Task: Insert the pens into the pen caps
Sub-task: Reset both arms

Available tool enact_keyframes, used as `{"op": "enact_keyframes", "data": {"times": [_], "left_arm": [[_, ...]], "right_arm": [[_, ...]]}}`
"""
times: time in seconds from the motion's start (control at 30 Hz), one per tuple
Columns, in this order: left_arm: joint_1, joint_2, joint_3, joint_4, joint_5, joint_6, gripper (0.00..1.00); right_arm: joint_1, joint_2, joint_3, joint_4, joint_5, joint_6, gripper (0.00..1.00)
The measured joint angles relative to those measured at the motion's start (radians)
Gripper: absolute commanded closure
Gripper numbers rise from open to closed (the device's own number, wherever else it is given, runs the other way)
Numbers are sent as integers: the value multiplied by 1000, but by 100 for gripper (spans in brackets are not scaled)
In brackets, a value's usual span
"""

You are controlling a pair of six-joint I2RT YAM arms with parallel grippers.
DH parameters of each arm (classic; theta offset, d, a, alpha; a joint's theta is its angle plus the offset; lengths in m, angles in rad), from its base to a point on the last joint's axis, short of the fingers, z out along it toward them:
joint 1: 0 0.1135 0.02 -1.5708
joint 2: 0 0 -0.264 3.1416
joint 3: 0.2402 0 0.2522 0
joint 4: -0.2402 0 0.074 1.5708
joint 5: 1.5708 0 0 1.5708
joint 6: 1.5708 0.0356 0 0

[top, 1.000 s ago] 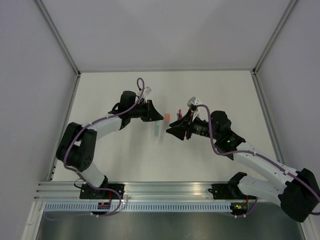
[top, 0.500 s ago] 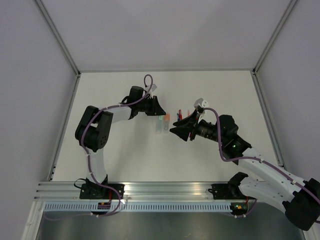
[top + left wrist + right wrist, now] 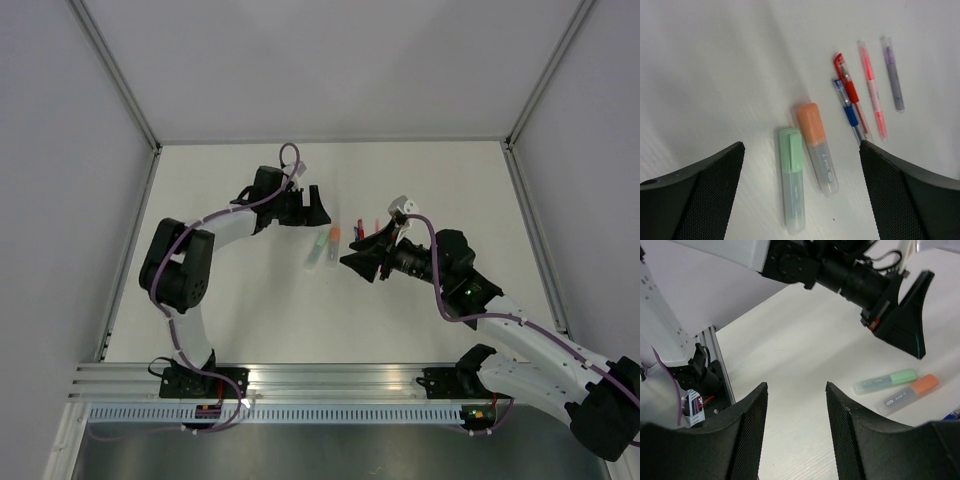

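Two thick clear-barrelled pens lie side by side on the white table [image 3: 230, 300]. One wears a mint green pen cap [image 3: 791, 149], the other an orange pen cap [image 3: 811, 123]. To their right in the left wrist view lie thin pens: blue [image 3: 849, 111], red [image 3: 848, 86], pale salmon [image 3: 872, 95] and grey [image 3: 893, 80]. My left gripper [image 3: 800, 146] hangs open wide above the capped pair, holding nothing. My right gripper [image 3: 796, 387] is open and empty, just right of the same pair: green-capped [image 3: 885, 381], orange-capped [image 3: 908, 394]. From above, left gripper [image 3: 310, 205], right gripper [image 3: 358, 262].
Grey walls close off the table on the left, back and right. An aluminium rail [image 3: 330, 380] with both arm bases runs along the near edge. Purple cables [image 3: 432, 290] trail along the arms.
My left gripper has opened wide and moved lower. The green-capped pen now lies on the table beside the orange-capped one. My right gripper has widened a little.
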Motion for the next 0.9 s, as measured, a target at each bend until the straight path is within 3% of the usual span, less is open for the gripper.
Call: {"op": "enact_keyframes", "data": {"times": [0.13, 0.33, 0.47, 0.6, 0.9], "left_arm": [[2, -196, -20, -51, -72, 6, 0], [4, -626, -175, -20, -109, 6, 0], [4, -898, -325, 32, -108, 6, 0], [3, -1072, -454, 81, -98, 3, 0], [3, -1201, -626, 135, -94, 1, 0]], "right_arm": [[0, 6, 0, -13, 40, 7, 19], [0, 16, 2, -51, 212, 37, 2], [-1, 29, 15, -107, 381, 58, 2], [-1, 63, 35, -152, 527, 64, 2], [-1, 100, 41, -196, 632, 62, 2]]}}
